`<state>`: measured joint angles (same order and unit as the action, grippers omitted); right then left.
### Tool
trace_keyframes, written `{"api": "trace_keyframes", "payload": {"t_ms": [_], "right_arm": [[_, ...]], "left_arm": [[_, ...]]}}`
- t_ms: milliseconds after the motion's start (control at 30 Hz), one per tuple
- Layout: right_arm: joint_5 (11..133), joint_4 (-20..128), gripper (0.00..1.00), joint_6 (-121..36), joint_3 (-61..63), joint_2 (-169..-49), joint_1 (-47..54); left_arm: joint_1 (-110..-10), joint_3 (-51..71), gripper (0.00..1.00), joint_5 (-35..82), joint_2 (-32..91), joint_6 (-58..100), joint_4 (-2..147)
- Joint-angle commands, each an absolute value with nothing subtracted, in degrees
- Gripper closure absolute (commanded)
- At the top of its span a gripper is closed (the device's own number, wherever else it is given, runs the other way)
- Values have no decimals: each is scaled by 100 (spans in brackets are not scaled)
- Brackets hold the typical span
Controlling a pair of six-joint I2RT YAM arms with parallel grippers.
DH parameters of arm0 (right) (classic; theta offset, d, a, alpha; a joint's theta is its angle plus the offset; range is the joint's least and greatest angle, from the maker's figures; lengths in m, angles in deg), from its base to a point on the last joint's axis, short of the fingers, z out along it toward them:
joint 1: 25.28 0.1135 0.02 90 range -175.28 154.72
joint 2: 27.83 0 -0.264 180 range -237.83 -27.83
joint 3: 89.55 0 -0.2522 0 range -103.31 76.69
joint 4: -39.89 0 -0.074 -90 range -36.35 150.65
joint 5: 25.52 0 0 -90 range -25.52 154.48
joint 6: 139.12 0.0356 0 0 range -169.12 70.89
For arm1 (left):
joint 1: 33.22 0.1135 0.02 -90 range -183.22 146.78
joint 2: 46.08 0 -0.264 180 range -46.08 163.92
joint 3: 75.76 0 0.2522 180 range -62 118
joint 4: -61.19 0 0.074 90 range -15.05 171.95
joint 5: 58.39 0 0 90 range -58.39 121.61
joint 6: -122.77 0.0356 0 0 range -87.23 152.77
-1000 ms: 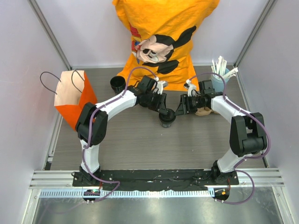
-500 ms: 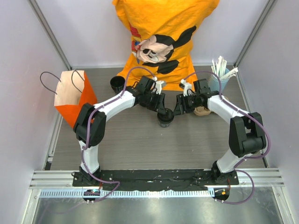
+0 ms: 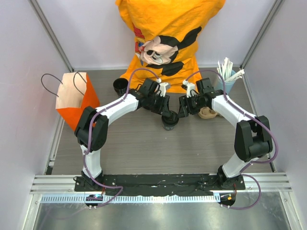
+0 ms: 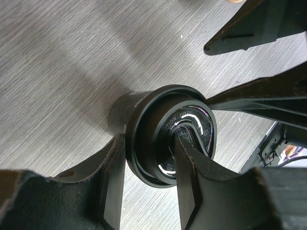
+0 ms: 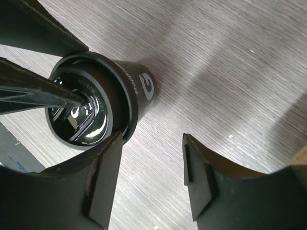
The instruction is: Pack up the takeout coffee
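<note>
The takeout coffee (image 3: pixel 170 120), a small black cup with a glossy round black lid, stands upright mid-table. It shows in the left wrist view (image 4: pixel 144 115) and the right wrist view (image 5: pixel 91 105), where its side bears a small white mark. My left gripper (image 3: pixel 167 114) is shut on the lid's rim, one finger outside the rim (image 4: pixel 115 167) and one on the lid's top (image 4: pixel 192 172). My right gripper (image 3: pixel 183 110) is open and empty just right of the cup; its midpoint (image 5: pixel 151 141) is over bare table. The orange paper bag (image 3: pixel 72 98) stands open at the far left.
An open, lidless black cup (image 3: pixel 121 86) stands behind the left arm. A tan object (image 3: pixel 209 113) lies right of the right gripper. A blue cup of white sticks (image 3: pixel 226 76) stands at the back right. An orange shirt (image 3: pixel 163 38) is at the back.
My right gripper has opened a little wider beside the cup. My left gripper has stayed on the lid; the cup has shifted very slightly left.
</note>
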<state>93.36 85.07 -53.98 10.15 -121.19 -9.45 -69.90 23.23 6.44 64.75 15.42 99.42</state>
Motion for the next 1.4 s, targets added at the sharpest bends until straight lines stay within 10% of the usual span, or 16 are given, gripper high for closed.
{"api": "trace_keyframes", "payload": {"t_ms": [0,933,1367], "right_arm": [[9365,8898,37,-5667,480,-11757,-972],[9963,9153,29,-5834,207,-11282,-1104],[10025,9153,28,-5896,199,-11299,-1131]], "left_arm": [[-7013,1939,100,1772,6853,2169,10404],[-6688,2333,33,753,6502,2134,10264],[-6635,3045,20,-99,6326,2231,10316]]}}
